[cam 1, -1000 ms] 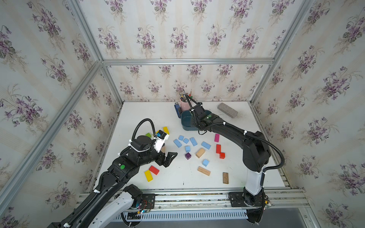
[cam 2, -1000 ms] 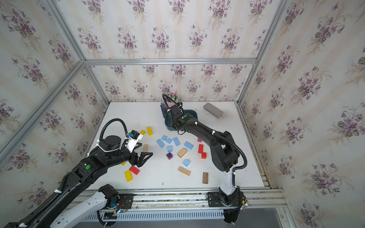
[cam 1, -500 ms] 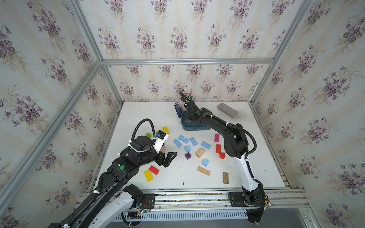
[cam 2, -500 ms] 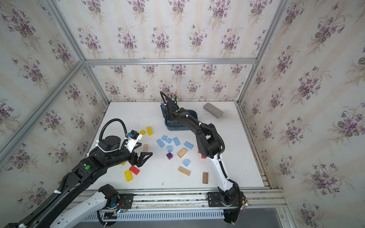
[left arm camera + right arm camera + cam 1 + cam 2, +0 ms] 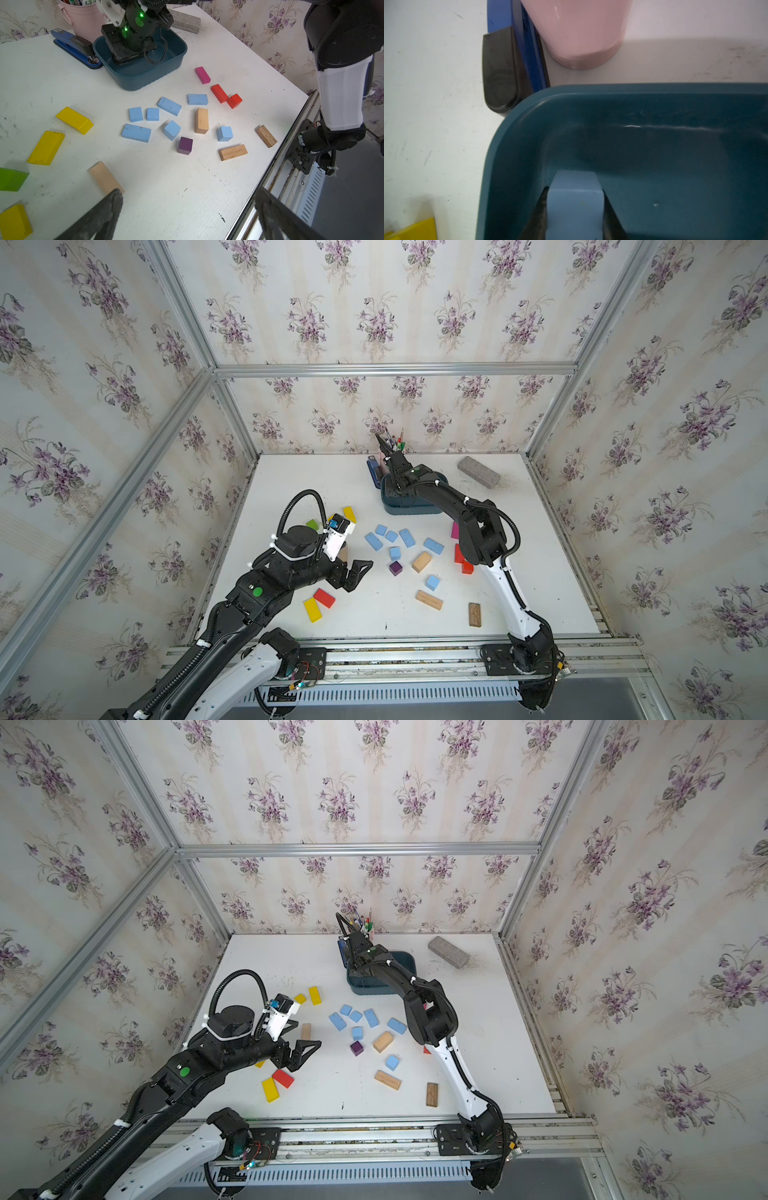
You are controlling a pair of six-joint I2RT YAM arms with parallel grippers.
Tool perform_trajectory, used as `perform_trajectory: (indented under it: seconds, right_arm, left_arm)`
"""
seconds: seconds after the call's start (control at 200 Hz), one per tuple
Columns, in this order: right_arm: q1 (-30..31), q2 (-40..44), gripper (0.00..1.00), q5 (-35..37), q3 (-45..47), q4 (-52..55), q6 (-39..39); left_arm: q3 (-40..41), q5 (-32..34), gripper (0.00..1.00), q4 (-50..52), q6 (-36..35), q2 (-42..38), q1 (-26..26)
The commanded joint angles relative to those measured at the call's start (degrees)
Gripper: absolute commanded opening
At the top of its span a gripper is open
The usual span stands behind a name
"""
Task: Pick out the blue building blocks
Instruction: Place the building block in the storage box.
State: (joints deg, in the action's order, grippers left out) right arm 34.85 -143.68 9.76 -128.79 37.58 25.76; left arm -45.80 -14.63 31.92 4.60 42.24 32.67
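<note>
Several light blue building blocks [image 5: 407, 538] [image 5: 371, 1017] [image 5: 169, 106] lie loose at mid-table, cubes and bars mixed. My right gripper [image 5: 574, 190] is shut on one more blue block [image 5: 575, 207], held low inside the dark teal tub [image 5: 415, 510] [image 5: 374, 990] [image 5: 145, 83] [image 5: 612, 89] near its corner. In both top views the wrist hides those fingers. My left gripper [image 5: 357, 572] [image 5: 305, 1052] [image 5: 188, 192] hovers open over bare table, left of the blue cluster, holding nothing.
A pink pen cup [image 5: 581, 31] [image 5: 83, 18] and a blue stapler [image 5: 72, 45] stand right behind the tub. A grey brick [image 5: 478, 472] lies at the back right. Yellow [image 5: 46, 147], red [image 5: 219, 93], magenta [image 5: 202, 75], purple [image 5: 185, 145], green and wooden [image 5: 201, 120] blocks are scattered around.
The right arm's elbow has swung left toward the tub, and its wrist has shifted slightly toward the tub's far-left corner, still gripping the blue block. The left arm has not moved.
</note>
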Motion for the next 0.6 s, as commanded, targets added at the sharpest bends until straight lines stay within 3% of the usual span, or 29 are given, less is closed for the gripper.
perform_trajectory:
  seconds: [0.0, 0.395, 0.595]
  right_arm:
    - [-0.21, -2.41, 0.23, -1.22, -1.40, 0.46, 1.22]
    - [-1.35, -2.48, 0.44, -4.12, -3.13, 0.81, 2.63]
    - [-1.69, 2.45, 0.54, -5.07, -3.13, 1.15, 2.20]
  left_arm:
    - [0.02, 0.31, 0.99, -0.77, -0.75, -0.05, -0.06]
    - [0.10, 0.39, 0.99, -0.72, -0.71, -0.05, -0.06]
    - [0.14, 0.69, 0.99, -0.63, -0.69, -0.14, -0.08]
